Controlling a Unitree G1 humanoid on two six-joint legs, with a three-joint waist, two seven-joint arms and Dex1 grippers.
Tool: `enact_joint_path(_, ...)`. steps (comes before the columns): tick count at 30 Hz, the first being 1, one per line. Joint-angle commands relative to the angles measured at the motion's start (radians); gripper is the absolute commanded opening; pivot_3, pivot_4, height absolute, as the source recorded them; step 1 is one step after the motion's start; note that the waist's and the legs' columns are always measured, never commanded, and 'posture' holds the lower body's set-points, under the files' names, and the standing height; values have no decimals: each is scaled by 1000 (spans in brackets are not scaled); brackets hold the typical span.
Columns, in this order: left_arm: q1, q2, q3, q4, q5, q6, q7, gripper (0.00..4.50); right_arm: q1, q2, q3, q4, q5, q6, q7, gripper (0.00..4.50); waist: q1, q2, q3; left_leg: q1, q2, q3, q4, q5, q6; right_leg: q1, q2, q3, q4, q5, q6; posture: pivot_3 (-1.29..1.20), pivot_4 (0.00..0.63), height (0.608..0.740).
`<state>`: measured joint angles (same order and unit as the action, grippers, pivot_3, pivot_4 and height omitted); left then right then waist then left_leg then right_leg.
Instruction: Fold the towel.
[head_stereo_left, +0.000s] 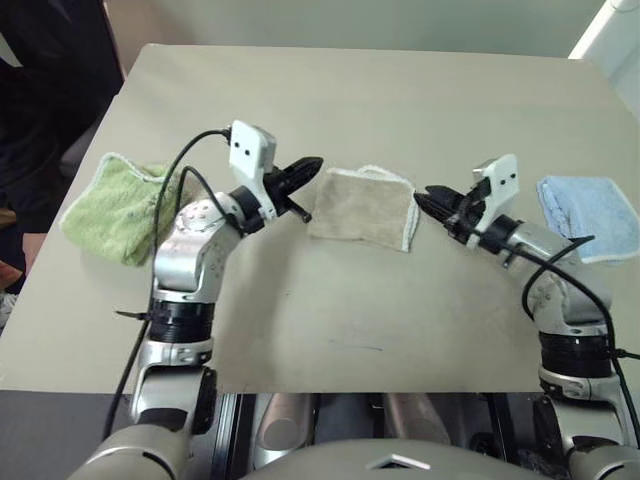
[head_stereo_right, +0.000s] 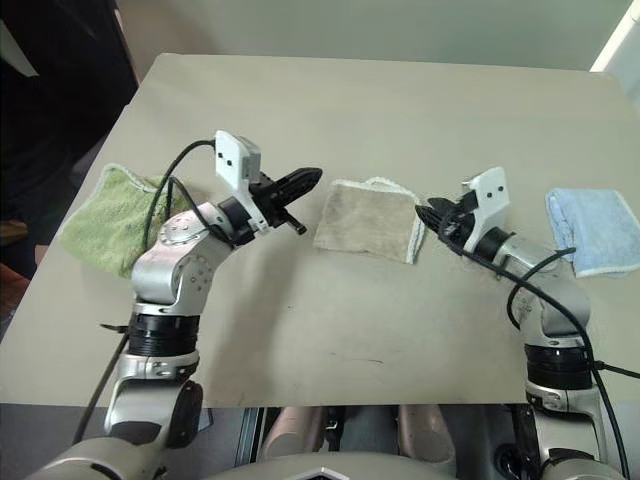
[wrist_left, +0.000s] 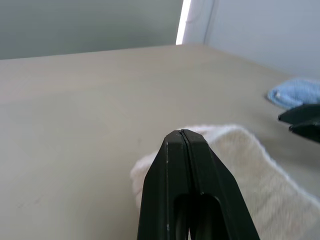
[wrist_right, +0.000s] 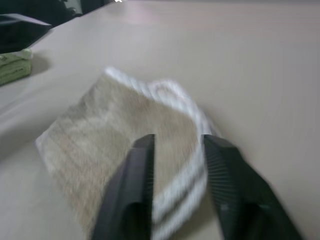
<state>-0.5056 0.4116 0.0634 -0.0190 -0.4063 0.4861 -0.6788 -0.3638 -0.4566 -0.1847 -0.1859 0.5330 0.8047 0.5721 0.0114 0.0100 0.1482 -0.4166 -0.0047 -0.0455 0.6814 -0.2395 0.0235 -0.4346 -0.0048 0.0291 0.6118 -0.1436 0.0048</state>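
Towel (head_stereo_left: 360, 208) sits mid-worktop (head_stereo_left: 350, 100), between the two arms, already folded down to a small rectangle — white corded edge stacked in layers along the side nearest the right hand, small white loop at the far edge. Looks flat and squared, nothing draped or trailing.

Left hand (head_stereo_left: 303, 172) hovers just beside the towel's left edge, fingers pressed together, holding nothing; the left wrist view shows the two black fingers (wrist_left: 187, 185) sealed tip to tip with the cloth beyond them. Right hand (head_stereo_left: 428, 197) sits just off the towel's right edge, fingers spread apart with a clear gap, cloth visible through it in the right wrist view — not pinching anything, no contact that I can tell.

Green terry towel (head_stereo_left: 120, 205) lies off to the left, blue folded towel (head_stereo_left: 590, 215) off to the right, both well apart from the beige one.

Judgement: fold looks basically done. What's left, if anything — one more fold or a tidy-up press, then pull the arms clear.
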Motion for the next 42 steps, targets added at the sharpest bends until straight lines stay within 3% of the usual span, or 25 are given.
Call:
enact_joint_path(1, 25, 37, 25, -46, -12, -21, -32, 0, -27, 3, -104, -22, 147, 188, -46, 3092, 0, 0, 0, 0, 0, 0, 0, 0, 0, 0, 0, 0, 0, 0, 0, 0, 150, 735)
enact_joint_path(5, 45, 51, 44, -59, -29, -11, -27, 0, -56, 43, -154, 35, 208, 302, -111, 4480, 0, 0, 0, 0, 0, 0, 0, 0, 1, 0, 0, 0, 0, -1, 1, 0, 150, 735)
enact_joint_path(13, 71, 46, 39, -107, -58, 7, -25, 0, -111, 121, -123, 159, 216, 376, -172, 4480, 0, 0, 0, -1, 0, -1, 0, 0, 2, -2, 0, 0, 0, 1, -1, 0, 150, 735)
enact_joint_path(29, 95, 45, 37, -139, -70, 20, -21, 0, -279, 264, -78, 386, 205, 338, -168, 4480, -16, 0, 0, -1, 1, -1, -1, 1, 1, -6, 1, 0, 3, 3, -5, 0, 150, 735)
enact_joint_path(32, 103, 45, 40, -154, -73, 26, -13, 0, -292, 273, -92, 409, 205, 334, -179, 3926, -16, 0, 0, -2, 1, -1, -1, 1, 1, -6, 1, 0, 3, 3, -5, 0, 150, 735)
enact_joint_path(42, 146, 46, 48, -223, -121, 51, -9, 0, -279, 256, -189, 332, 265, 355, -223, 372, -15, 0, 0, -4, 1, -1, -1, 1, 0, -7, 0, 0, 3, 3, -5, 0, 150, 735)
